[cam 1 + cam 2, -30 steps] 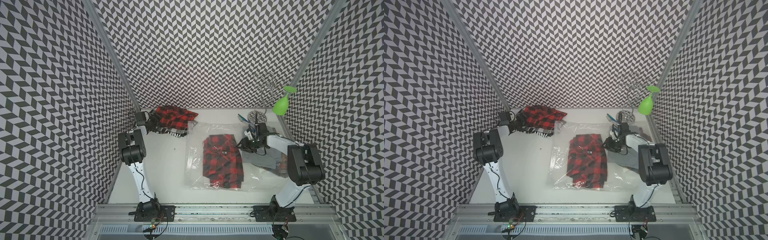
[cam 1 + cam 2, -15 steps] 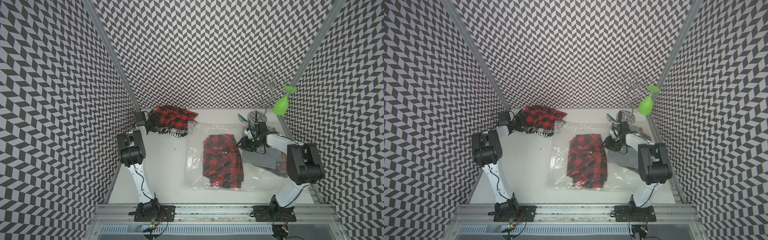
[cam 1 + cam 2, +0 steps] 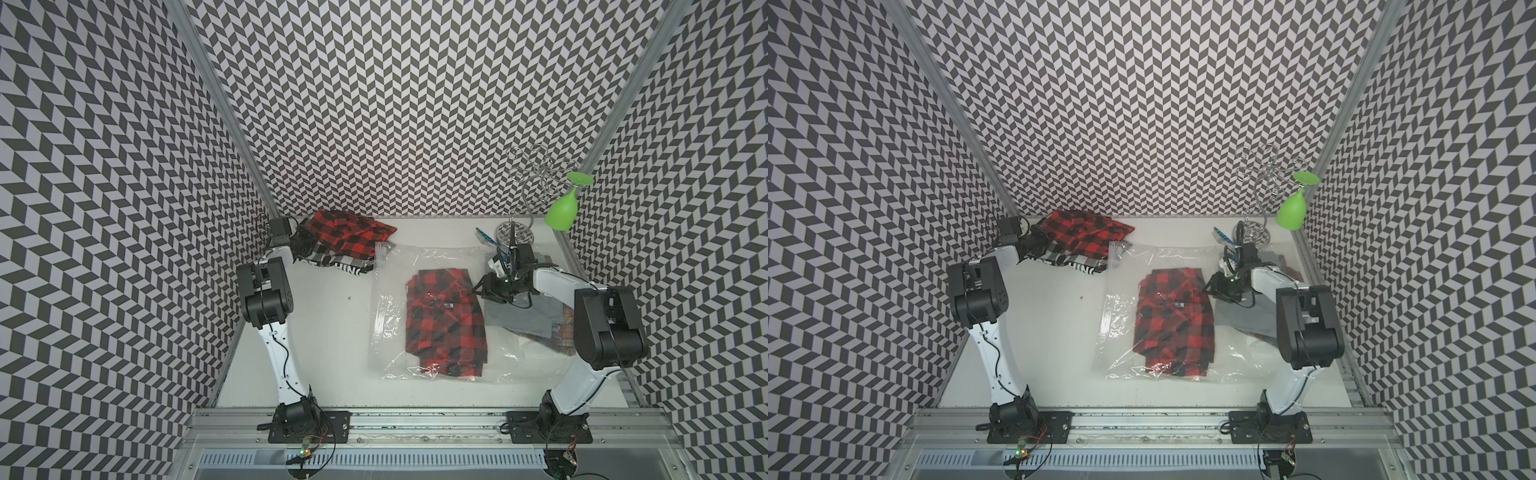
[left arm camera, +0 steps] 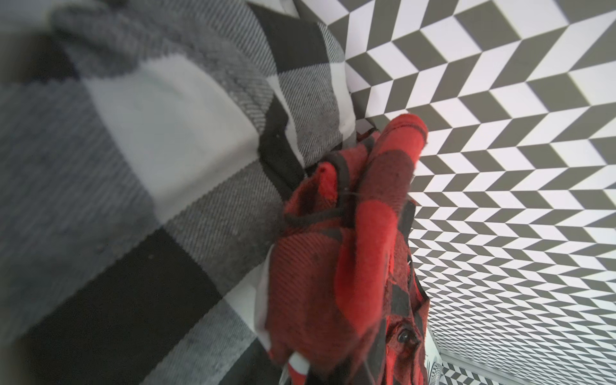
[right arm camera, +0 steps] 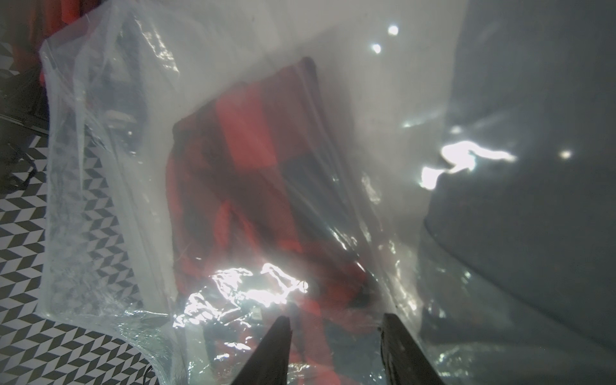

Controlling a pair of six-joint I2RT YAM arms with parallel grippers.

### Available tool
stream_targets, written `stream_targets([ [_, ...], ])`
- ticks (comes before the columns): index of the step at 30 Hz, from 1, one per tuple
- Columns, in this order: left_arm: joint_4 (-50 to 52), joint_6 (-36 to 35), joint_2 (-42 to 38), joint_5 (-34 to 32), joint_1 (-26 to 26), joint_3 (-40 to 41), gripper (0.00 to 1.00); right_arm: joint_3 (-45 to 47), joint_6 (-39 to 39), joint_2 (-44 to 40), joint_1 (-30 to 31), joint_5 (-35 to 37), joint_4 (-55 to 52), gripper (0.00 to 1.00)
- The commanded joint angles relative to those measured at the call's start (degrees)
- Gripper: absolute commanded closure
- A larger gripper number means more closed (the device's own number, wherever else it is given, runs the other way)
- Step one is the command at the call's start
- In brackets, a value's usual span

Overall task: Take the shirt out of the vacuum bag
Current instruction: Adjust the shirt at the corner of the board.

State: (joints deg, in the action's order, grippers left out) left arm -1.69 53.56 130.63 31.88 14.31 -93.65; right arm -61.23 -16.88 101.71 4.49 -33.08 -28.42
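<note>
The vacuum bag (image 3: 390,299) (image 3: 1117,307) lies flat mid-table, clear and crinkly. A folded red-and-black plaid shirt (image 3: 446,324) (image 3: 1173,320) is inside it, hazy behind plastic in the right wrist view (image 5: 253,160). My right gripper (image 3: 482,286) (image 3: 1210,286) (image 5: 335,321) sits low at the bag's right edge by the shirt's upper corner, open, with nothing between its fingers. My left gripper (image 3: 305,243) (image 3: 1040,241) is at the back left, pushed against a clothes pile. It is shut. Plaid cloth (image 4: 333,283) fills much of the left wrist view and hides the jaws.
The back-left pile has a red plaid garment (image 3: 349,228) over a black-and-white plaid one (image 3: 332,262). Grey cloth (image 3: 519,316) lies under my right arm. A wire rack (image 3: 536,174) holding a green glass (image 3: 561,212) stands at the back right corner.
My left gripper has closed at the clothes pile, and its arm shifted slightly left. The right arm, the bag and the shirt have hardly moved.
</note>
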Motion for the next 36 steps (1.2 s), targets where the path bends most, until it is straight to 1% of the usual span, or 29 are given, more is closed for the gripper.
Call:
stream_targets([
  [1,-0.78,-0.86,-4.24,2.19,-0.58,0.75,1.00,-0.43,0.89,0.62,0.19,0.08,0.83,0.53],
  [6,-3.05,0.34,-10.23,3.28,-0.39,5.74,1.00,-0.72,0.55,0.53,0.08,-0.22,1.09,0.53],
  [11,-4.31,-0.21,-14.10,3.19,1.58,12.08,1.00,-0.52,0.52,0.16,0.07,-0.21,1.18,0.53],
  [19,-4.90,-3.48,-14.61,4.05,5.24,18.76,1.00,-0.11,0.58,-0.02,0.06,-0.33,1.27,0.53],
  [21,-4.28,-4.62,-13.55,5.04,5.92,19.20,1.00,-0.05,0.60,-0.07,0.08,-0.40,1.27,0.53],
  [22,-3.62,-4.98,-12.71,5.44,6.34,19.12,0.98,-0.09,0.55,-0.07,0.08,-0.32,1.27,0.53],
  [23,-3.49,-5.29,-12.28,5.71,6.51,19.24,0.92,-0.11,0.59,-0.11,0.08,-0.55,1.35,0.53],
  [24,-3.49,-5.68,-12.07,5.74,6.69,19.44,0.77,-0.15,0.59,-0.08,0.08,-0.58,1.35,0.53],
  [25,-3.29,-5.96,-12.15,5.53,6.79,19.63,0.59,-0.18,0.59,-0.10,0.08,-0.55,1.35,0.53],
  [26,-2.86,-6.46,-12.66,5.20,6.79,19.80,0.44,-0.09,0.56,-0.19,0.08,-0.43,1.35,0.53],
  [27,-2.86,-6.78,-13.64,4.95,6.79,20.20,0.33,-0.20,0.68,-0.27,0.08,-0.33,1.27,0.53],
  [28,-3.17,-6.81,-14.96,5.07,6.86,20.83,0.25,-0.20,0.74,-0.34,0.06,-0.24,1.27,0.53],
  [29,-3.19,-6.93,-16.21,4.80,6.70,21.18,0.03,-0.15,0.75,-0.44,0.08,-0.23,1.19,0.53],
  [30,-2.44,-7.14,-17.95,4.01,6.62,21.47,0.01,-0.09,0.78,-0.55,0.08,-0.10,1.24,0.53],
  [33,0.55,-8.18,-24.02,1.44,6.38,22.48,0.01,-0.12,0.80,-0.76,-0.07,-0.14,1.21,0.53],
  [36,4.99,-11.91,-31.90,-1.88,3.67,23.32,0.01,-0.20,0.58,-1.14,-0.06,-0.13,1.35,0.53],
])
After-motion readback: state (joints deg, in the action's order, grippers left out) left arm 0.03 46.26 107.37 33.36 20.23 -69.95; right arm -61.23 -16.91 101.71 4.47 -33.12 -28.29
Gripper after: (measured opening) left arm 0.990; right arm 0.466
